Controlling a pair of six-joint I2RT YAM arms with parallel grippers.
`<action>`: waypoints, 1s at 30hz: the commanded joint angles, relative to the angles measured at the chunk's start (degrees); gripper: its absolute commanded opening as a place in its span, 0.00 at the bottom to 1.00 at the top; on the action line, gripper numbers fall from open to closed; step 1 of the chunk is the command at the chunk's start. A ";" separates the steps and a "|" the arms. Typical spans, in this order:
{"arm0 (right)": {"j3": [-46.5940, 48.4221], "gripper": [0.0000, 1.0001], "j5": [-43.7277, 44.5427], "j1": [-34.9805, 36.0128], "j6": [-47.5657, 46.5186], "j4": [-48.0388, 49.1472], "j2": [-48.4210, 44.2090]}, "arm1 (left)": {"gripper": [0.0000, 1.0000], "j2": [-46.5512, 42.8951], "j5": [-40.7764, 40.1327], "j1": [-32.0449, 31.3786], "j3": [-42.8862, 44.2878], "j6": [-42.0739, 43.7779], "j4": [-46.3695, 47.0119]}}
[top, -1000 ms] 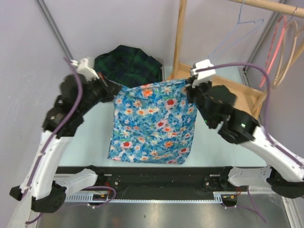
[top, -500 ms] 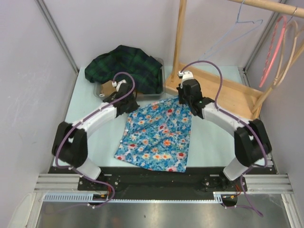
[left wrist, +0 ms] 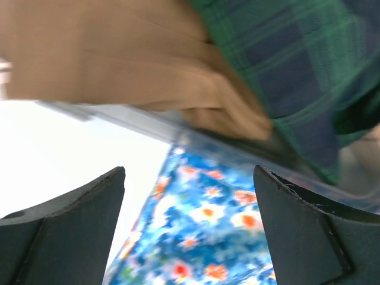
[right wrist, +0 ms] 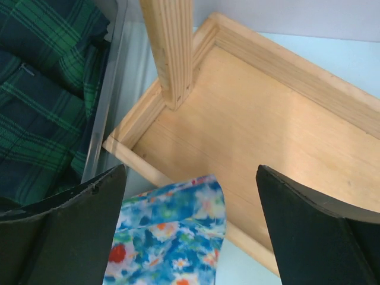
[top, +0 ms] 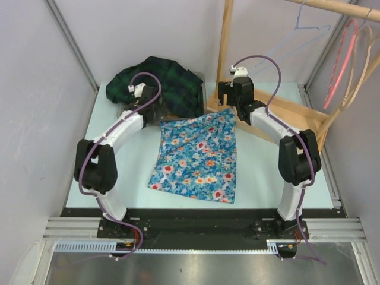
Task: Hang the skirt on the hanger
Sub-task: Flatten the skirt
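The skirt (top: pixel 199 155) is laid flat at the centre of the tabletop (top: pixel 119 172). A heaped garment (top: pixel 160 74) is held in a tray (right wrist: pixel 107 101) behind-left; a rack base (top: pixel 297 116) is set behind-right.

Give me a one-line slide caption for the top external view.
Floral skirt lies spread on the table, left gripper and right gripper open at its far corners, hangers unused on the rack.

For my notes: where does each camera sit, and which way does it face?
Top external: overhead, looking down at table; left arm and right arm show.
Left wrist: on left arm, facing plaid cloth; open left hand shows.
Right wrist: on right arm, facing wooden base; open right hand shows.
All share the floral skirt.
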 commanded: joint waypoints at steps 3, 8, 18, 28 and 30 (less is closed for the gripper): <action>-0.14 0.96 -3.60 0.26 6.06 -14.88 -10.15 | 0.93 -11.07 4.31 0.16 -7.94 1.64 -6.48; -16.09 0.91 -9.94 2.97 11.61 -25.80 -22.51 | 0.88 -19.76 10.57 -4.93 -24.90 0.59 -6.92; -39.16 0.86 -7.40 19.23 31.81 -36.43 -41.26 | 0.87 -37.61 10.57 -6.53 -43.72 -3.54 -10.43; -47.96 0.75 -6.95 28.82 42.72 -39.70 -48.04 | 0.83 -42.19 13.91 -6.70 -49.96 -4.95 -10.52; -49.89 0.72 -7.30 30.05 44.21 -37.60 -47.69 | 0.83 -43.50 13.82 -6.70 -50.67 -5.30 -10.52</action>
